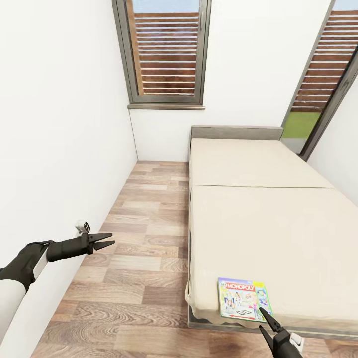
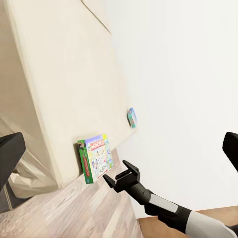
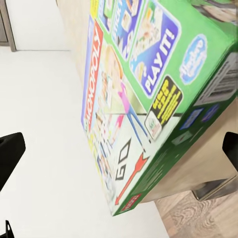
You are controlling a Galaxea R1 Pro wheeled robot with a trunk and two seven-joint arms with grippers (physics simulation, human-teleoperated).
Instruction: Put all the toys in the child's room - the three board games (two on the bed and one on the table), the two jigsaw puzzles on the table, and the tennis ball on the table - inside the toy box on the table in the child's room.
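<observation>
The MONOPOLY box (image 1: 244,299) lies flat on the bed (image 1: 268,223), at the mattress corner nearest the robot and just inside the foot edge, so it can be reached from the floor without leaning over the mattress. The right tool (image 1: 266,326) sits low beside that corner, its two fingers apart and angled toward the box's near edge; in the right wrist view the box (image 3: 144,94) sits close in front of the spread fingers, which suggests an approach to straddle the box by its edge, though nothing is gripped yet. The left tool (image 1: 102,242) hangs out over the wood floor (image 1: 144,238), well away from the bed and near the white wall, fingers wide apart and empty, likely kept clear so it does not crowd the reach. From the left wrist view a second small box (image 2: 132,117) rests farther along the mattress, too small to read.
</observation>
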